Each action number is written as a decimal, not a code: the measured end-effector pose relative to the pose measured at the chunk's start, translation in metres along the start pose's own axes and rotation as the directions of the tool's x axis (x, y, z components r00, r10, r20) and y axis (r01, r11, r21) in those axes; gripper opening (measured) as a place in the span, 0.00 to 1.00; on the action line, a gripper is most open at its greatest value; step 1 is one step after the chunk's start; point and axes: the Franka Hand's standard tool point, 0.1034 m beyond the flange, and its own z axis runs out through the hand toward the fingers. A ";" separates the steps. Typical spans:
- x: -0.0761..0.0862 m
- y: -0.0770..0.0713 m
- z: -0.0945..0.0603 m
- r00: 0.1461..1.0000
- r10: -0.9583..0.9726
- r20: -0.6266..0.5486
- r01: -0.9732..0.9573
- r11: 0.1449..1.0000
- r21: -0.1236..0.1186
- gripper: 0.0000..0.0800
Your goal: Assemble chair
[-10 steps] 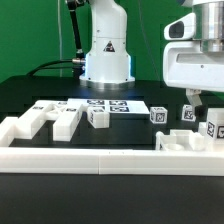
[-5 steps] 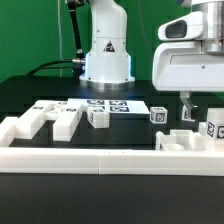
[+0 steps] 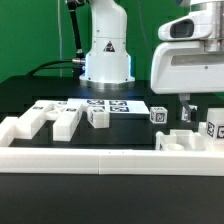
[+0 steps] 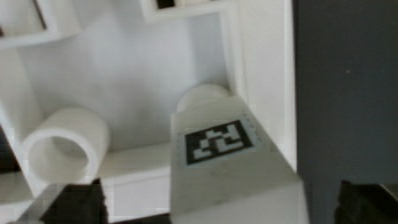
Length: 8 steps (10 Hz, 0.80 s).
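Note:
The chair is in loose white parts. In the exterior view, chunky pieces [image 3: 40,122] lie at the left, a small block [image 3: 98,117] stands beside them, and a tagged block [image 3: 160,115] stands right of the middle. A tagged piece [image 3: 213,127] and a white piece [image 3: 180,140] lie at the right. My gripper [image 3: 200,112] hangs just above these right-hand pieces. In the wrist view a long white part with a tag [image 4: 222,140] runs between my dark fingertips [image 4: 71,205]. A round peg [image 4: 63,150] lies beside it. My gripper [image 4: 217,205] is open, its jaws wide on either side of the tagged part.
The marker board [image 3: 110,105] lies flat in the middle of the black table, before the robot base [image 3: 107,60]. A low white border wall [image 3: 90,158] runs along the front edge.
My gripper has turned in place over the right-hand parts; in the last half second it barely moved. The parts have not moved.

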 end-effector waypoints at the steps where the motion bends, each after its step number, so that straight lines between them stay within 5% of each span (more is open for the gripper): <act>1: 0.000 0.000 0.000 1.000 -0.021 0.000 0.021 1.000 0.000 0.81; 2: 0.000 -0.001 0.000 1.000 -0.016 0.001 0.016 1.000 0.000 0.80; 3: 0.000 0.000 0.000 1.000 -0.014 0.001 0.014 1.000 0.000 0.59; 4: 0.000 0.000 0.000 1.000 0.000 0.001 0.000 1.000 0.001 0.59; 5: 0.000 0.000 0.000 1.000 0.016 0.000 -0.016 1.000 0.001 0.37; 8: 0.000 0.000 0.000 0.980 0.197 0.001 -0.197 0.980 0.001 0.36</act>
